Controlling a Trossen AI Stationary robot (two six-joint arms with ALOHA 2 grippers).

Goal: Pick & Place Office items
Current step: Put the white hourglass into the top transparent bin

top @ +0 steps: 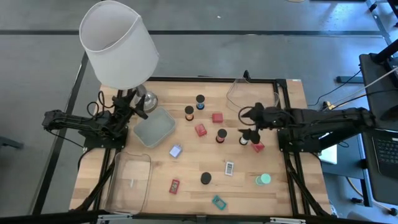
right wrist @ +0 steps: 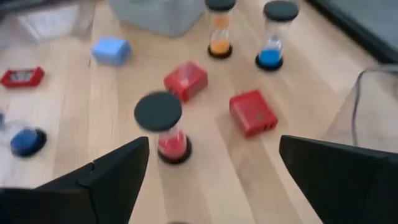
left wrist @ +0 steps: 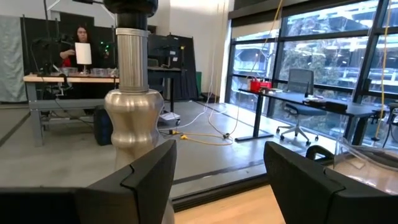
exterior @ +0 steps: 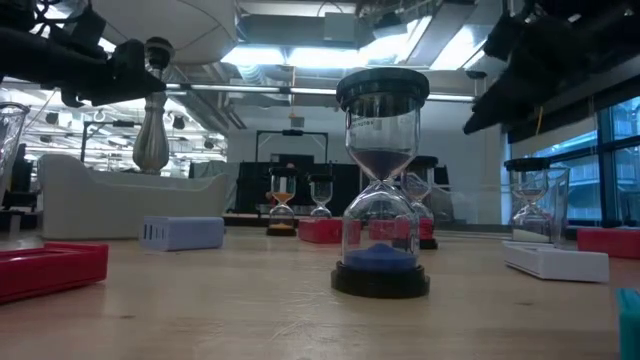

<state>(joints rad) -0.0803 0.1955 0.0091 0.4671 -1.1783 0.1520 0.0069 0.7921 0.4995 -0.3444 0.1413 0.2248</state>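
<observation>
The office items lie scattered on the wooden table [top: 186,165]. They are dark-capped hourglasses [top: 221,135], red blocks [top: 217,117], a green disc [top: 264,180], a teal bit [top: 218,202], a blue bit [top: 176,150] and a white-labelled bit [top: 229,167]. My right gripper [top: 247,124] hovers open above the table's right middle. The red-sand hourglass [right wrist: 165,130] stands ahead of its fingers, untouched. My left gripper [left wrist: 217,180] is open at the far left, beside the lamp's metal stem [left wrist: 130,118]; I see no contact.
A white-shaded lamp [top: 118,43] stands at the far left corner. A frosted tray [top: 155,127] lies left of centre, a clear tray [top: 130,180] near the left edge, and another [top: 252,93] at the far right. A blue-sand hourglass [exterior: 380,180] stands near the front.
</observation>
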